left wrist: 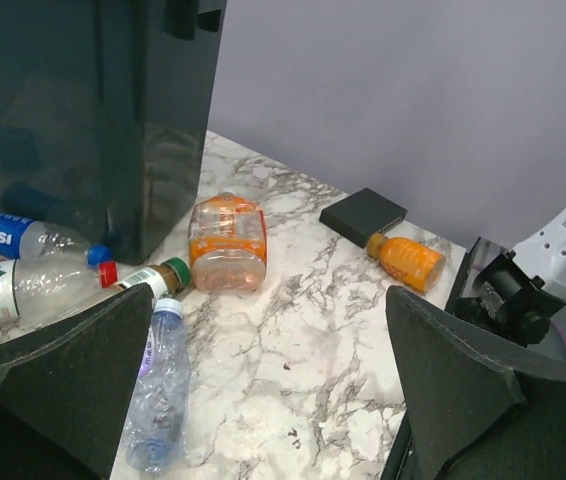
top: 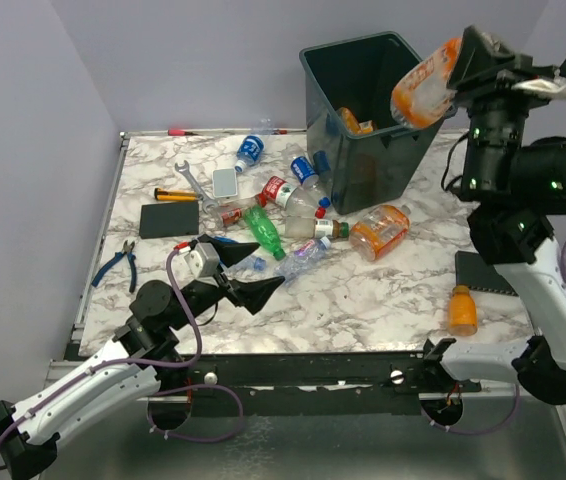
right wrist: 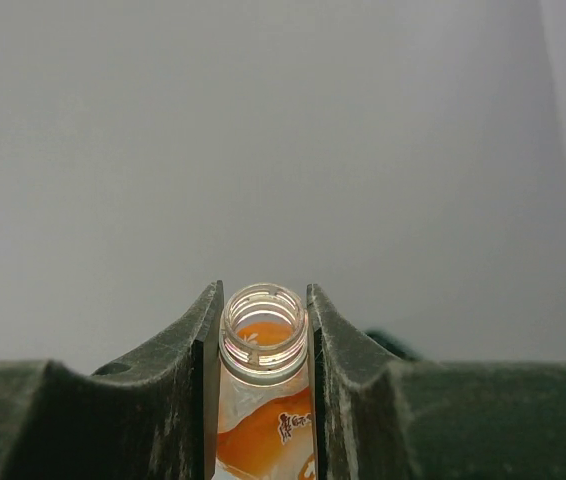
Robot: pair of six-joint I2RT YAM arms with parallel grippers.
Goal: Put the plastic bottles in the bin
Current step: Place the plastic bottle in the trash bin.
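One uncapped orange bottle (top: 423, 88) clenched by neck in right end effector (top: 460, 57), tilted above bin (top: 383, 150) rim, one o'clock; left end effector (top: 266, 266) released, seven o'clock. Risk: early drop glancing off rim onto counter (top: 363, 300).

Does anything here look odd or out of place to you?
Yes: the orange bottle in the right gripper has no cap, its neck open. A wrench and pliers lie on the table too.

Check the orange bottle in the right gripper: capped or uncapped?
Uncapped. The right wrist view shows the orange bottle with a bare threaded neck and open mouth, clamped in the right gripper.
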